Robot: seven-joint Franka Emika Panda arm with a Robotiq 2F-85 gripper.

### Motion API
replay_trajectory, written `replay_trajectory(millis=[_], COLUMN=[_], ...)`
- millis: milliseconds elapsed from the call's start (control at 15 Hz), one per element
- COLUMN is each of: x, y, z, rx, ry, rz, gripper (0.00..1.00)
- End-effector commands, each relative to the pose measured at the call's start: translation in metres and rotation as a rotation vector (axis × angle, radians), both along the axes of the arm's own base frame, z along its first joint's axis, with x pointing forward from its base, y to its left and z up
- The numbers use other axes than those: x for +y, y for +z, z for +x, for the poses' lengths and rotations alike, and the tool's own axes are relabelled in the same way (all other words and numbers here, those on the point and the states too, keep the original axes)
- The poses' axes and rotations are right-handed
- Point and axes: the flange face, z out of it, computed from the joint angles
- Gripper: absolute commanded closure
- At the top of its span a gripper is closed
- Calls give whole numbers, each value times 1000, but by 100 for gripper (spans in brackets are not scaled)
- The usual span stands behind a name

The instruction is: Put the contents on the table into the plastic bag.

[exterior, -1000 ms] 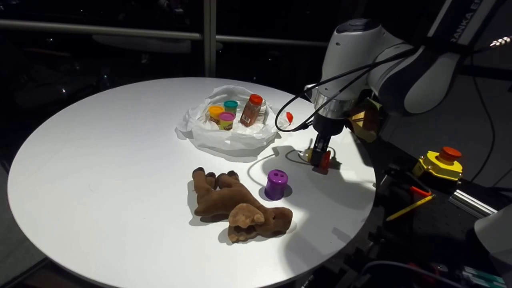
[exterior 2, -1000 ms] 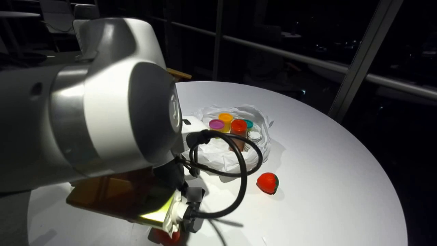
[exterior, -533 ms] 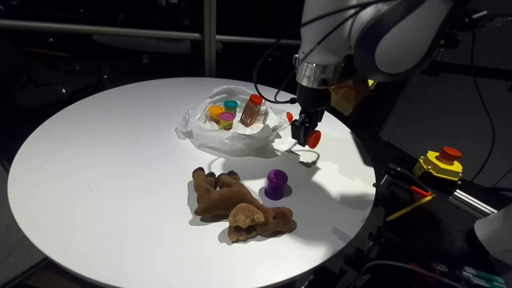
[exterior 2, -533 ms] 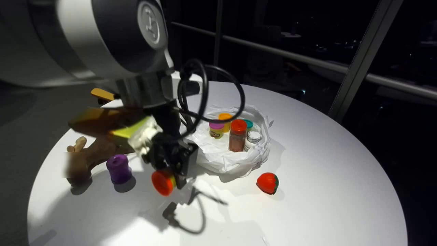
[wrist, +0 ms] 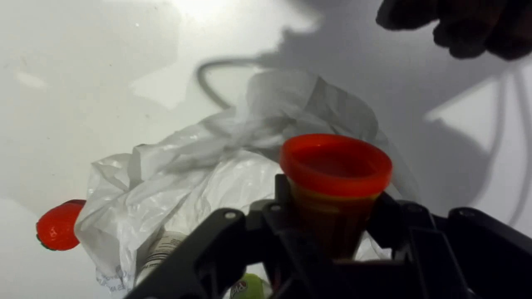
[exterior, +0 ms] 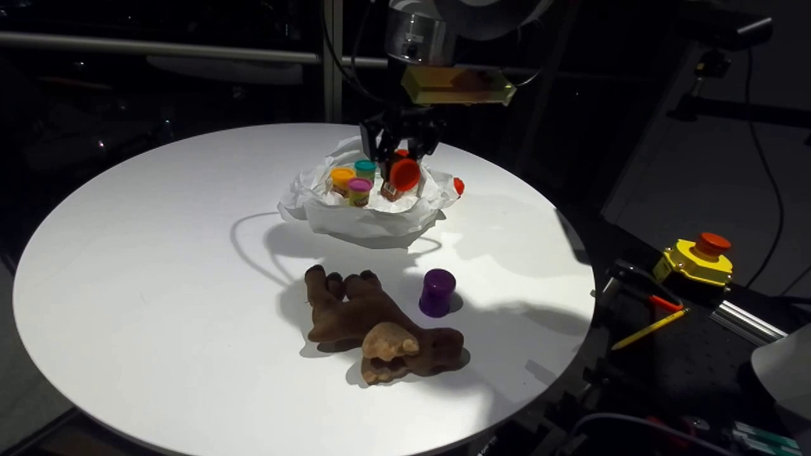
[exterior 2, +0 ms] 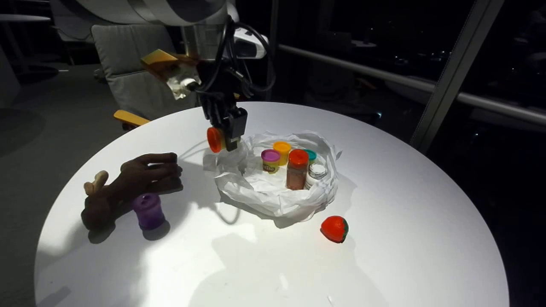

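The gripper clamps a yellow, red-lidded plastic tub aloft near the wrinkled white plastic bag; a brown plush animal, purple cylindrical cup and red strawberry are outside it.

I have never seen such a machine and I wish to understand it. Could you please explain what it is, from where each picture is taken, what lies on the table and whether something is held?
It is a robot arm with a two-fingered gripper at its end. Two pictures are exterior views, taken from different places outside the robot; the third is the wrist view, taken from the arm's end and looking down past the gripper.

On the white table are a brown plush toy, a purple container, a strawberry-shaped red piece and an open plastic bag. Inside the bag are an orange-lidded tub, a purple-lidded tub, a teal-lidded tub, a red-capped bottle and a white container.

The gripper holds a red-lidded tub in the air near the bag.
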Motion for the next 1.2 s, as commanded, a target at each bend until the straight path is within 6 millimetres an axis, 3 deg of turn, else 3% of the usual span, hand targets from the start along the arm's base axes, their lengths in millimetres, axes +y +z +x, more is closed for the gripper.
replay_trajectory(millis=[0,267,533,600,733,933,1133], x=[-12,-36,-49,-52,-57,-69,-95], y=[-30,-77,-81,-77,-68,-42,-9], z=[49,65,60,57,52,38,8], rx=[-94,-107,-152,-172,-211,-272,-292], ry=[-169,-351,-451,-468,-493,-511,-551], rz=[19,6,39,49,60,44,30], gripper=[81,80,80,33,26,3,0])
